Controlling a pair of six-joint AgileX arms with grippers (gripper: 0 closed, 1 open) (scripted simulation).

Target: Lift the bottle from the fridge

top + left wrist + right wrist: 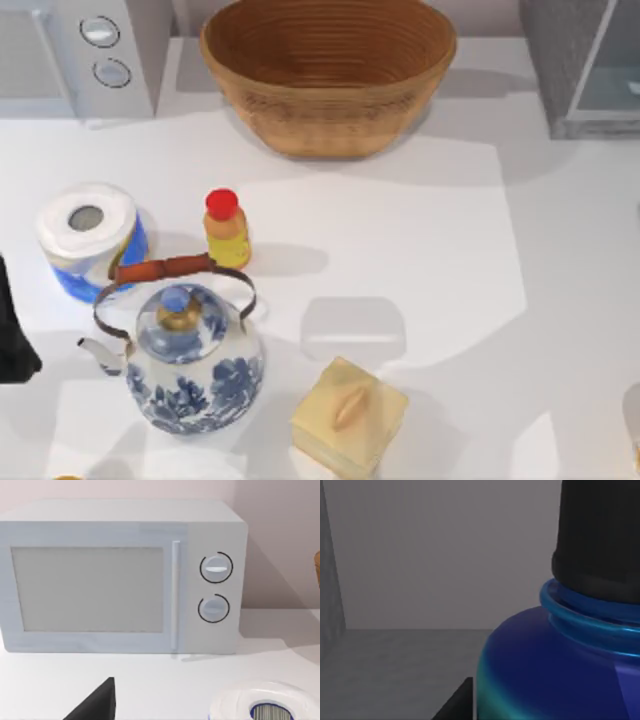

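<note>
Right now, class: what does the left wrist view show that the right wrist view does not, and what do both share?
Left wrist view alone: a white appliance with two round dials, a paper roll, the white table.
Right wrist view alone: the blue bottle with its black cap, very close, against grey walls.
Shared: a dark gripper part at each picture's lower edge.

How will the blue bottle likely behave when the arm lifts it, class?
The bottle looks rigid and glossy, so it may slip in a loose grip. Its round body would probably roll if dropped on its side. The black cap is narrower than the body, so gripping there seems less secure.
</note>
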